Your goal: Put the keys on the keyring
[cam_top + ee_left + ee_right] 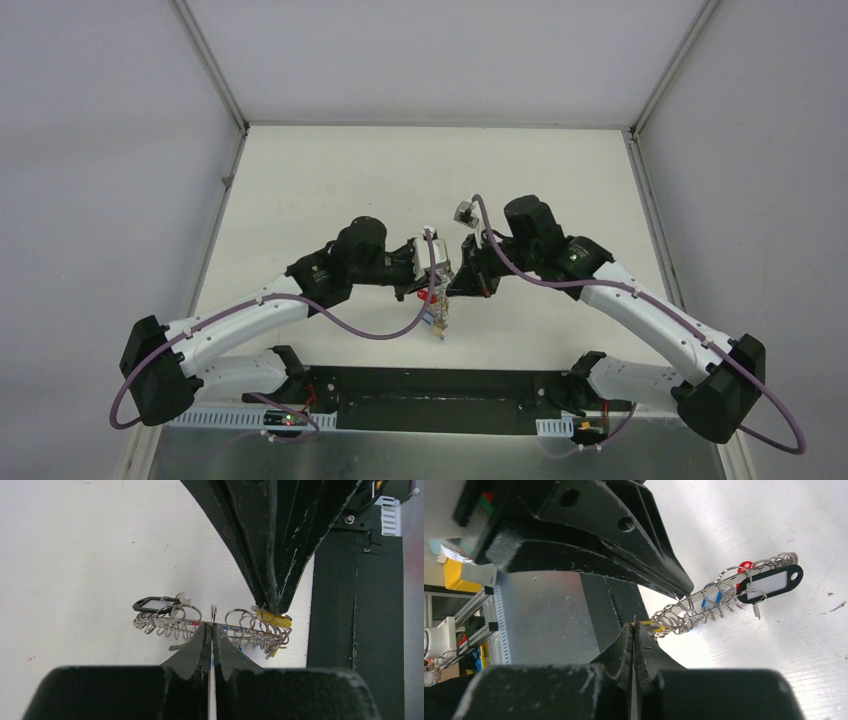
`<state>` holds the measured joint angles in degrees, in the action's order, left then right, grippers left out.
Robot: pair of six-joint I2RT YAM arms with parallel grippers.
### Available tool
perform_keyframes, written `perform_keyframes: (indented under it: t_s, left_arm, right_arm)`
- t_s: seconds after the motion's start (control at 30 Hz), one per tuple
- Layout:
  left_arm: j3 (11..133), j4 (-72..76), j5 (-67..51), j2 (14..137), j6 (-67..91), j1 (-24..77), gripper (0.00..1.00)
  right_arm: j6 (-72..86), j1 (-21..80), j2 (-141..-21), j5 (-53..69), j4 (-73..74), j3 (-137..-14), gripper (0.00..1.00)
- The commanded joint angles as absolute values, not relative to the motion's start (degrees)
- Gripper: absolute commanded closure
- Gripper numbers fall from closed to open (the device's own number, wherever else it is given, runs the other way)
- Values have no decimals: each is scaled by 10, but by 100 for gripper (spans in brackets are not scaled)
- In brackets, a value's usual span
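Reaching inward over the counter (75, 555), your left claw (212, 626) is clenched on the keyring (165, 622) at its middle, and your right claw (634, 626), opposite, on its end by the yellow key (274, 618).

What my claws keep from view

From above, the keyring (440, 318) hanging between my left claw (437, 291) and right claw (454, 288) is too small to tell what hangs on it. At the left wrist, my pinched fingers (199, 641) cover the coil's middle. At the right wrist, a black tag (770, 582) hides most of the red key (745, 565), and the left claw runs off the top edge.
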<state>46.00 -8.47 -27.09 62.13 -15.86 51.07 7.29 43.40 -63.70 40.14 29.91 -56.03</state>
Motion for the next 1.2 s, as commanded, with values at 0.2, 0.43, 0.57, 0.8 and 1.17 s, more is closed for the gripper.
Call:
perform_keyframes:
  t_s: [0.2, 0.43, 0.57, 0.8, 1.17]
  left_arm:
    - [465, -42, -282, 596, -143, 518, 100]
    - [464, -44, -283, 598, -136, 520, 100]
    - [463, -45, -283, 596, -135, 521, 100]
    - [463, -47, -282, 594, -132, 521, 100]
    - [464, -48, -279, 591, -133, 522, 100]
  right_arm:
    - [57, 445, -644, 332, 296, -588, 100]
    - [47, 450, -647, 334, 285, -589, 100]
    - [45, 451, -655, 325, 284, -597, 100]
    - [42, 452, -664, 299, 293, -608, 100]
    - [39, 452, -660, 266, 308, -598, 100]
